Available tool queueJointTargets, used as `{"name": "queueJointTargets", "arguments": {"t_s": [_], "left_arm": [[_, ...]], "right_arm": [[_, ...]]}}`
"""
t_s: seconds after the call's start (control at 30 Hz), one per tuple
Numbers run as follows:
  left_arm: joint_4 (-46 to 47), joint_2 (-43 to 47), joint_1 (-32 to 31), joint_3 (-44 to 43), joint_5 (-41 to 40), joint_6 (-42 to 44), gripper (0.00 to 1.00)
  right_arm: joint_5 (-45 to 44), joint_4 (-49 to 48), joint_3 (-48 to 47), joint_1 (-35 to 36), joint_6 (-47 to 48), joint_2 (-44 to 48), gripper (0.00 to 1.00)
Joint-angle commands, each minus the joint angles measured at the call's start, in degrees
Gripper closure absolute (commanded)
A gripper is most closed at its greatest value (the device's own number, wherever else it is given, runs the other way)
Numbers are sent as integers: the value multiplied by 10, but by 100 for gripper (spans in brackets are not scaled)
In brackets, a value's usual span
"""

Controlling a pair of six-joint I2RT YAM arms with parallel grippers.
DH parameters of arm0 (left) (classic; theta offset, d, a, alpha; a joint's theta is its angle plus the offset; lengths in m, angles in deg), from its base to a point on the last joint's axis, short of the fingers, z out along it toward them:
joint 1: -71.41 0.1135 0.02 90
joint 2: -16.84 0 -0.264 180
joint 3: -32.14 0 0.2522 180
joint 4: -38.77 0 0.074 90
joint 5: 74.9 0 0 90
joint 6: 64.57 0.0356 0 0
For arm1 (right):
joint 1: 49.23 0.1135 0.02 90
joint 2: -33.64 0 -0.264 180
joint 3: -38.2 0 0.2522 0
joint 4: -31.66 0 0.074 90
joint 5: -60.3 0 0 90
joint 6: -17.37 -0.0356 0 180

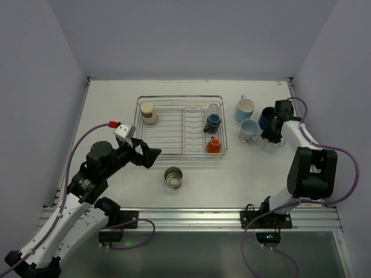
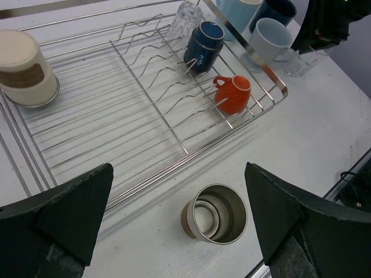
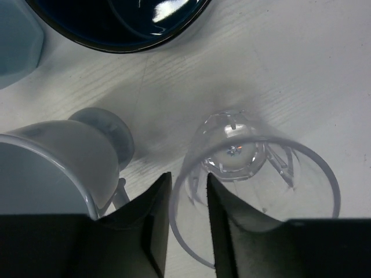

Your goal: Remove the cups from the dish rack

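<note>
The wire dish rack (image 1: 179,97) holds a cream cup (image 1: 149,112), a clear glass (image 1: 214,108), a small dark blue cup (image 1: 213,122) and a small orange cup (image 1: 214,145). A metallic cup (image 1: 173,177) stands on the table in front of the rack. My left gripper (image 2: 178,174) hovers wide open above the rack's front left corner, holding nothing. At the right, my right gripper (image 3: 188,179) straddles the rim of a second clear glass (image 3: 255,168) standing upright on the table. Its jaws are slightly apart, with a gap to the glass wall.
Right of the rack stand a light blue mug (image 1: 244,109), a pale blue mug (image 1: 250,130) and a navy mug (image 1: 266,117), close around the right gripper (image 1: 271,138). In the right wrist view the pale mug (image 3: 52,168) sits just left of the fingers.
</note>
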Motion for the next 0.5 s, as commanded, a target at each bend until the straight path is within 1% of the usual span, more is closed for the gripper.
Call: {"name": "queueJointTargets", "arguments": {"t_s": [0.0, 0.07, 0.1, 0.13, 0.23, 0.3, 0.33, 0.37, 0.47], "left_arm": [[-6, -8, 2, -6, -16, 13, 0], [-6, -14, 3, -8, -21, 12, 0], [-6, -15, 3, -10, -27, 11, 0], [-6, -17, 3, -10, -29, 9, 0], [-8, -28, 3, -16, -45, 8, 0], [-12, -35, 3, -29, -60, 5, 0], [-14, -45, 3, -36, -63, 2, 0], [-15, -51, 3, -52, -71, 1, 0], [-22, -80, 3, -79, -80, -15, 0]], "right_arm": [[11, -6, -10, 0, -6, 14, 64], [16, -6, -12, 1, -10, 27, 59], [22, -4, -13, 0, -13, 33, 52], [25, -1, -15, 0, -14, 37, 49], [34, 2, -15, 3, -17, 72, 48], [47, -1, -12, 4, -21, 120, 48], [61, -1, -8, 4, -23, 138, 45], [63, -6, -6, 5, -28, 179, 40], [114, -24, 20, 9, -39, 252, 33]]}}
